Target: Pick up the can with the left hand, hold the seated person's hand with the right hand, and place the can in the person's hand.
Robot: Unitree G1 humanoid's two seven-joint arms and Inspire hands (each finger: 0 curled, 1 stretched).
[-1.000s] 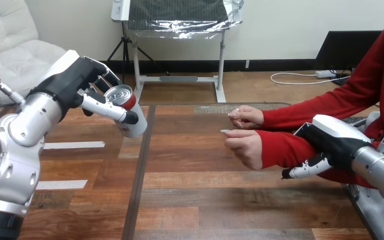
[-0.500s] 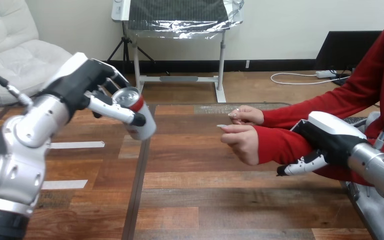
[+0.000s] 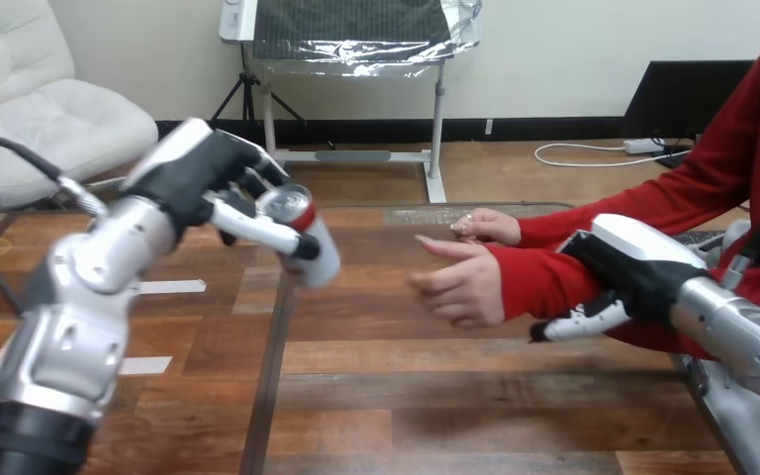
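- The can (image 3: pixel 321 255) is up in the air over the table (image 3: pixel 406 396), left of centre, tilted with its silver top toward the upper left and its white body slanting down to the right.
- A red band runs below the can's rim. The print on its side is too blurred to make out.
- The left hand (image 3: pixel 198 173) is clamped on the can: the thumb lies across the near side and the fingers curl round the far side, where they are mostly hidden behind the can's top.
- The hand covers part of the can's upper body, and the lower end sticks out free below the thumb tip.
- The left arm (image 3: pixel 109 267) rises from the bottom left corner, and its lower part is cut off by the edge.
- Just right of the can, apart from it, the person's near hand (image 3: pixel 460 282) is held open, fingers pointing left toward the can, thumb on top.
- The person's far hand (image 3: pixel 485 226) rests behind it, loosely closed, near the table's far edge.
- The right hand (image 3: pixel 633 272) lies against the red sleeve (image 3: pixel 544 282) of the near forearm, its white shell on top.
- How this hand is set on the forearm is hidden, so I cannot tell whether it grips.
- The right arm (image 3: pixel 732 332) leaves at the right edge.
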